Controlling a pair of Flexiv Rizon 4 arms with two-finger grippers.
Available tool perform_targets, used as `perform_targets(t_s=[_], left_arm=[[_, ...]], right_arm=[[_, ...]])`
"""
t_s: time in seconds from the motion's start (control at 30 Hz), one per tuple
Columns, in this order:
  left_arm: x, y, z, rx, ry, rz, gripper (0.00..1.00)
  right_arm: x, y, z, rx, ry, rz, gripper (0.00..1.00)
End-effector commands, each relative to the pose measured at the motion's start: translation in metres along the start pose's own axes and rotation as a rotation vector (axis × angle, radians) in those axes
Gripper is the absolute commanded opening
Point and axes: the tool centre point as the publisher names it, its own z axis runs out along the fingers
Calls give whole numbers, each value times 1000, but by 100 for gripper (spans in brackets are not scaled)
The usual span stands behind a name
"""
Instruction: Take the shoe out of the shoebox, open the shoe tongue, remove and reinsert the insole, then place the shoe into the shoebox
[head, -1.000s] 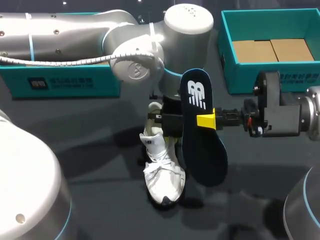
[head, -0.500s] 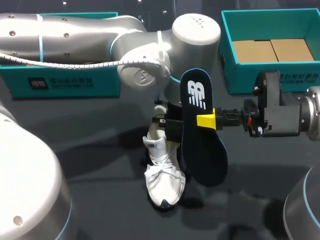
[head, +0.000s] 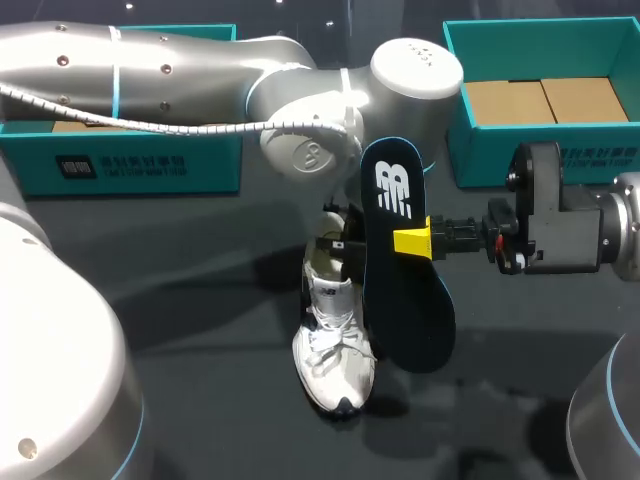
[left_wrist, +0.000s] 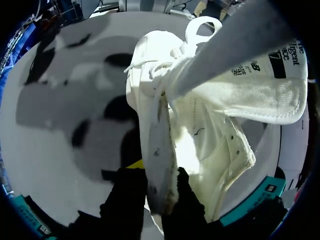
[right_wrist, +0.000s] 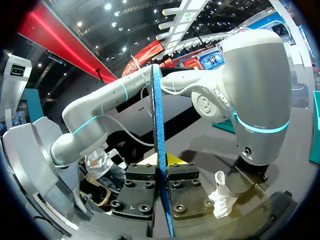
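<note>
"Between the right jaws, what's there?"

"The dark blue insole, pinched from both sides and held above the counter. A white logo marks its heel end."

"And the left jaws?"

"Pressed, it seems, onto the collar of the white shoe; that view is cramped. The shoe stands on the counter, toe toward the robot, with the insole hiding one side."

"Around them?"

"A teal shoebox stands open, well apart. Another teal box with a black label sits behind the left arm. The tongue carries small print."
</note>
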Motion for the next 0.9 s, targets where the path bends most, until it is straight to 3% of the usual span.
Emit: perform_targets(t_s=[0.03, 0.07, 0.13, 0.43, 0.67, 0.73, 0.9], left_arm=[[-1, 3, -1, 1, -8, -4, 73], [0, 3, -2, -2, -13, -5, 87], [1, 4, -5, -7, -25, -5, 100], [12, 4, -41, -63, -148, -19, 100], [24, 6, -97, -136, -363, -32, 100], [28, 6, -120, -120, -457, -32, 100], [28, 6, -120, -120, -457, -32, 100]], right_arm=[[2, -2, 0, -3, -4, 0, 0], [2, -2, 0, -3, -4, 0, 0], [2, -2, 0, -3, -4, 0, 0], [2, -2, 0, -3, -4, 0, 0], [2, -2, 0, -3, -4, 0, 0], [2, -2, 0, -3, -4, 0, 0], [2, -2, 0, -3, -4, 0, 0]])
